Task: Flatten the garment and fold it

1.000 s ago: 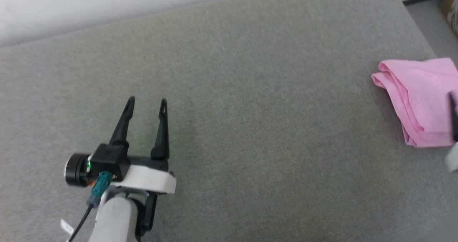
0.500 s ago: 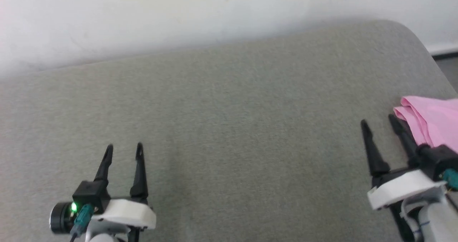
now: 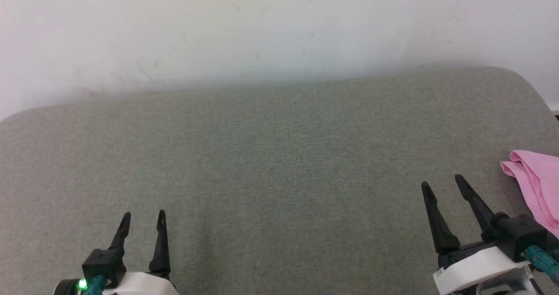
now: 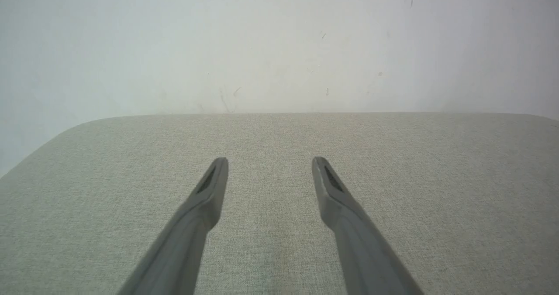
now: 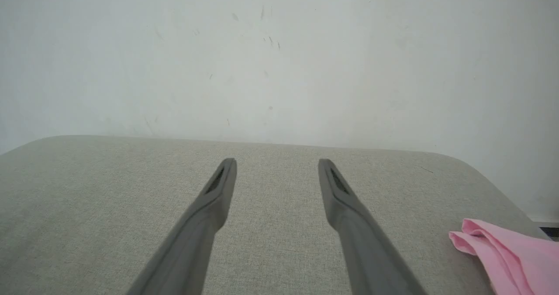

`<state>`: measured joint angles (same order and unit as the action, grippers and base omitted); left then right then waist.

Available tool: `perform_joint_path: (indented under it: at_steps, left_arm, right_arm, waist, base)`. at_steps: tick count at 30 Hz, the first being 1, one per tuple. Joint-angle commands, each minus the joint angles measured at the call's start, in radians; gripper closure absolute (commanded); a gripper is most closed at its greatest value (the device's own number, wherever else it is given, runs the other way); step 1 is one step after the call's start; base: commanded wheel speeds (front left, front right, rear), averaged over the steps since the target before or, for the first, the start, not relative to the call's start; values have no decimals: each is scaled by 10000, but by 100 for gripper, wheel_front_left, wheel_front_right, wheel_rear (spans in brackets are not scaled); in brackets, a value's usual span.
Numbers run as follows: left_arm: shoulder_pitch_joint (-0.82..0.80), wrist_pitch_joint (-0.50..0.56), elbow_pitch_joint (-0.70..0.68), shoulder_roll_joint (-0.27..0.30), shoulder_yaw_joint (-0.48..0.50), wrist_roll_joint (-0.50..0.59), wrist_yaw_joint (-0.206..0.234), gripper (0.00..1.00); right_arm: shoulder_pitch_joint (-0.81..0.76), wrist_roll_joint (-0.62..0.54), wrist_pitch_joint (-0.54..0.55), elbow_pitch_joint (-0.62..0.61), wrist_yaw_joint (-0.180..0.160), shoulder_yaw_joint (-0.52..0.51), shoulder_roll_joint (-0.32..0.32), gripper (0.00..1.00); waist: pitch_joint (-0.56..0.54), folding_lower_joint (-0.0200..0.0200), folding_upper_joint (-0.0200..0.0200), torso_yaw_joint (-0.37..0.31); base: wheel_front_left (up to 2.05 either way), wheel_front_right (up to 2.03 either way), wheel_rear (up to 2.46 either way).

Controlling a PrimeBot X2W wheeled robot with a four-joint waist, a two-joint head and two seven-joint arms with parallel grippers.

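The pink garment (image 3: 537,183) lies folded in layers at the right edge of the grey cushioned surface (image 3: 279,164); it also shows low at the right in the right wrist view (image 5: 511,255). My right gripper (image 3: 442,182) is open just left of the garment, apart from it, with nothing between its fingers (image 5: 277,160). My left gripper (image 3: 144,215) is open at the lower left over bare fabric, far from the garment, and empty (image 4: 270,159).
A white wall (image 3: 262,29) rises right behind the surface's far edge. The surface's rounded far right corner (image 3: 519,74) lies just beyond the garment. Broad bare fabric stretches between the two grippers.
The head camera has swung up: the wall now shows, and both grippers sit low in the picture. The right gripper came into view beside the garment. The garment lies as before.
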<state>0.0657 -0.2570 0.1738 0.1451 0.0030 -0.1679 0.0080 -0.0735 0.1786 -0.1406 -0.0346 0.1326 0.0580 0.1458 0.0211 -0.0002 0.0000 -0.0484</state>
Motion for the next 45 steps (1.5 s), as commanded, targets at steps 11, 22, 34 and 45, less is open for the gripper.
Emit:
perform_joint_path:
  at_steps: [11, 22, 34, 45]
  left_arm:
    - [51, 7, -110, -14, -48, -3, -73, 100]
    - [1, 195, -220, -79, -47, 114, -72, 100]
    - [-67, 439, -377, -168, -45, 275, -72, 100]
    - [-129, 664, -520, -251, -43, 424, -73, 100]
  right_arm:
    - [-43, -31, 93, -123, 0, -25, -90, 100]
    - [12, -154, 183, -88, 0, -60, -147, 100]
    - [87, -322, 309, -43, -2, -114, -230, 100]
    - [155, -477, 424, -2, -3, -163, -307, 100]
  waist:
    - [8, 2, 0, 105]
    - [-7, 2, 0, 132]
    - [-28, 2, 0, 168]
    - [-47, 2, 0, 202]
  base:
    - [0, 0, 0]
    - [0, 0, 0]
    - [0, 0, 0]
    - [0, 0, 0]
